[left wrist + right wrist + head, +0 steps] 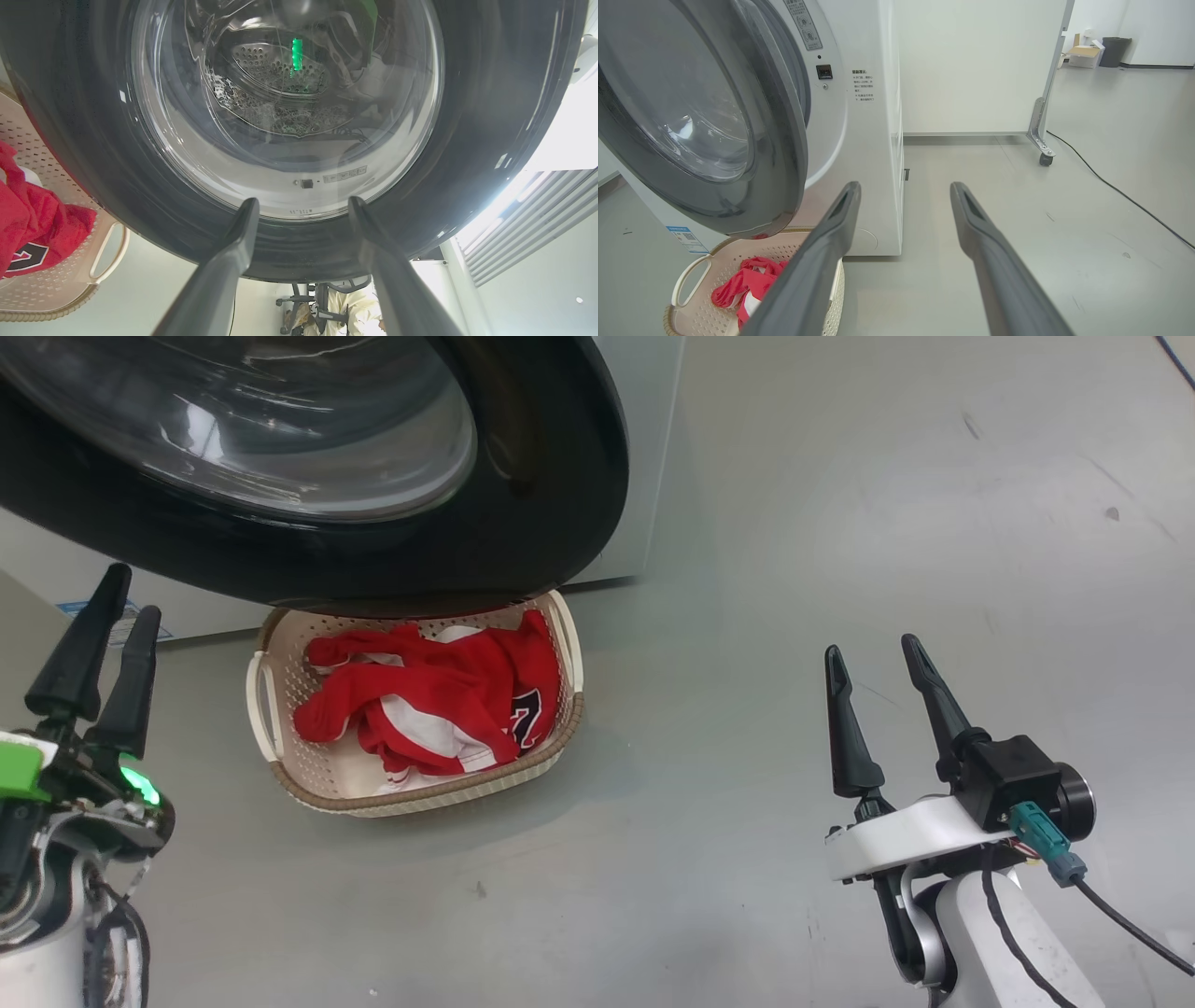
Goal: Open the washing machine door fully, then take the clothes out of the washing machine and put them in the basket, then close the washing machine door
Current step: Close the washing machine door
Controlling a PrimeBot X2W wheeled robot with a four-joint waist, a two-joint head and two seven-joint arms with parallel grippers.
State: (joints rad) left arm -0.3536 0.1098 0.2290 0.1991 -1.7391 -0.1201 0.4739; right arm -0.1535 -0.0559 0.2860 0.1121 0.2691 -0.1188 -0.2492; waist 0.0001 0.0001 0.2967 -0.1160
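Nearest me, my left gripper (133,593) sits low at the left, its fingers parted by a modest gap with nothing between them. In its wrist view the two fingers point at the lower edge of the glass. I cannot tell whether the tips touch it. My right gripper (870,649) sits low at the right over bare floor (840,476), fingers spread just as wide and also empty, well apart from everything else.

A little farther, between the two arms but closer to the left one, the basket (420,800) stands on the floor just in front of the machine. The clothes (420,695) lie heaped inside it, red with white trim, part of a black-and-white number showing.

Beyond that, the washing machine door (579,457) hangs out over the far end of the basket. From the right wrist it stands swung away from the white front of the washing machine (649,429), plainly not latched. Through the glass I make out the perforated drum (280,74) and no red in it, though reflections muddle that view.

As I read it, opening and unloading are done and only the closing is left. The left arm looks better placed to press the door home, and the basket beneath it should not obstruct the swing.
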